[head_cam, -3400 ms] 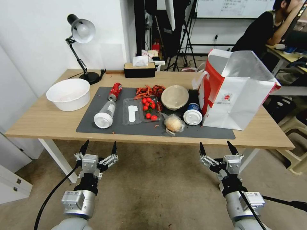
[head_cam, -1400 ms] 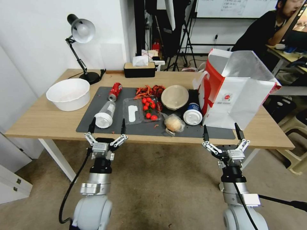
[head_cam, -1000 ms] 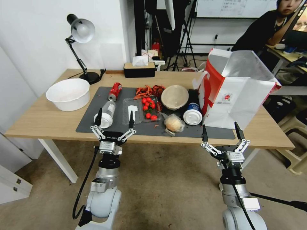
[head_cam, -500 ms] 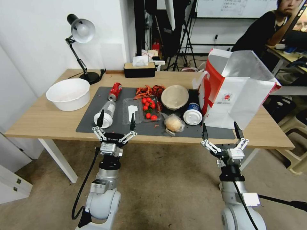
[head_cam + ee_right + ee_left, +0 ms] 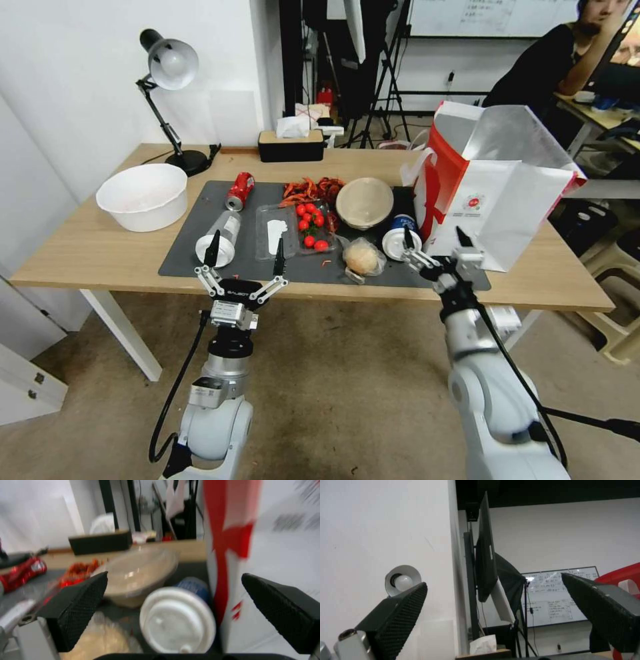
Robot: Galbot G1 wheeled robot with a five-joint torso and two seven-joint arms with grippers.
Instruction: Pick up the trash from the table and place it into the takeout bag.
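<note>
Where the head view takes in the whole tabletop point(image 5: 93, 257), right gripper point(image 5: 433, 241) poised at the near edge, fingers point(image 5: 408, 238) spread wide, gripping nothing, just before the white-lidded blue cup point(image 5: 401, 239). From the right wrist, that cup point(image 5: 178, 620) lying close between the fingers, beige bowl point(image 5: 140, 571) behind, takeout bag point(image 5: 233, 542) beside, lettering too blurred to read. Left gripper point(image 5: 245, 252) wide apart too, empty, near the plastic bottle point(image 5: 219, 239); "GALBOT" faintly legible on its body.

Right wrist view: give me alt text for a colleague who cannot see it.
The open right tool frames the white-lidded blue cup lying on its side beside the takeout bag. The beige bowl sits behind it, the wrapped bun nearer.
</note>
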